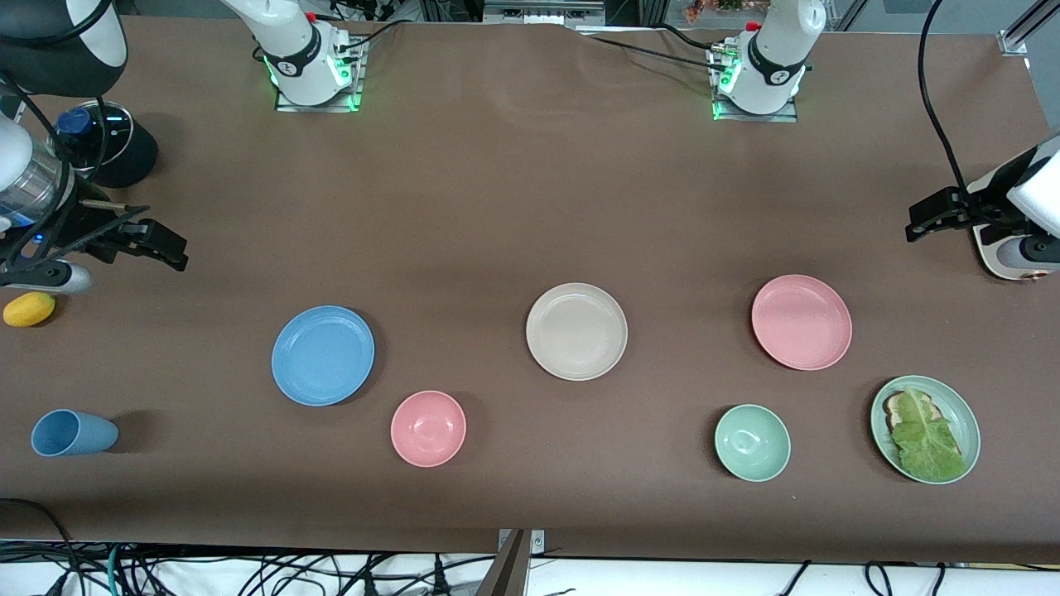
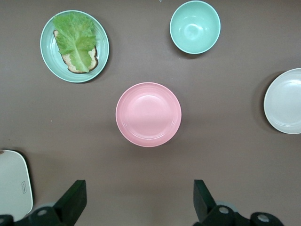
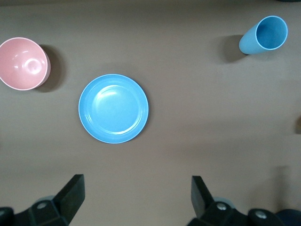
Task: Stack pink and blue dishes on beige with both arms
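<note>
Three wide plates lie apart on the brown counter (image 1: pixel 497 207), none stacked. The beige plate (image 1: pixel 576 331) sits mid-counter, empty. The pink plate (image 1: pixel 801 321) lies toward the left arm's end, also empty, and the blue plate (image 1: pixel 323 355) toward the right arm's end, empty too.

Nearer the front camera than the plates are a pink bowl (image 1: pixel 428 428) between blue and beige, and a green bowl (image 1: pixel 752 442) between beige and pink; both hold nothing. A green plate (image 1: pixel 961 406), nearer the camera than the pink plate and closer to the counter's end, carries a slice of bread (image 1: pixel 896 406) with a lettuce leaf (image 1: pixel 927 439) over it. A blue cup (image 1: pixel 73 433) stands upright near the right arm's end, its mouth showing empty. A yellow lemon-like thing (image 1: pixel 29 309) rests at that same end.

The left pincer (image 2: pixel 136 200) hangs over bare counter beside the pink plate, jaws spread wide, holding nothing. The right pincer (image 3: pixel 134 197) hangs likewise beside the blue plate, jaws spread and released.

A white device (image 1: pixel 1014 248) sits at the left arm's end. Cables trail along the counter's edge nearest the camera.
</note>
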Controlling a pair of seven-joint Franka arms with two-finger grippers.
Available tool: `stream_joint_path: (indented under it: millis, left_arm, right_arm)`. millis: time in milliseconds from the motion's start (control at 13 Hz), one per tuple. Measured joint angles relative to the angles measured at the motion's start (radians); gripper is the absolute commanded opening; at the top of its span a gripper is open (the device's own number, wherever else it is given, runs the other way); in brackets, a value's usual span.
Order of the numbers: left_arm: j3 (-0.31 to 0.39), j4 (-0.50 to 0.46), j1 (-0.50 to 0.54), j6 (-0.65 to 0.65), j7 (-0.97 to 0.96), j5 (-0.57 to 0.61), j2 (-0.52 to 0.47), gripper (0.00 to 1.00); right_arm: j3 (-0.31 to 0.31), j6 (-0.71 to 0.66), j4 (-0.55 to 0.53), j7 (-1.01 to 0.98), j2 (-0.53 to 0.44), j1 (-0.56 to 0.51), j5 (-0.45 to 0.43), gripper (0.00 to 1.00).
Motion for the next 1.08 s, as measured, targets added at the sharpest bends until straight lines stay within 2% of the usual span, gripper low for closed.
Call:
stream_joint_path:
  millis: [1077]
  left_arm:
    - [0.000, 0.000, 0.000, 0.001, -0.004, 0.000, 0.000, 1.00]
  right_arm:
    - [-0.004, -0.002, 0.000, -0.008, -0.002, -0.001, 0.013, 1.00]
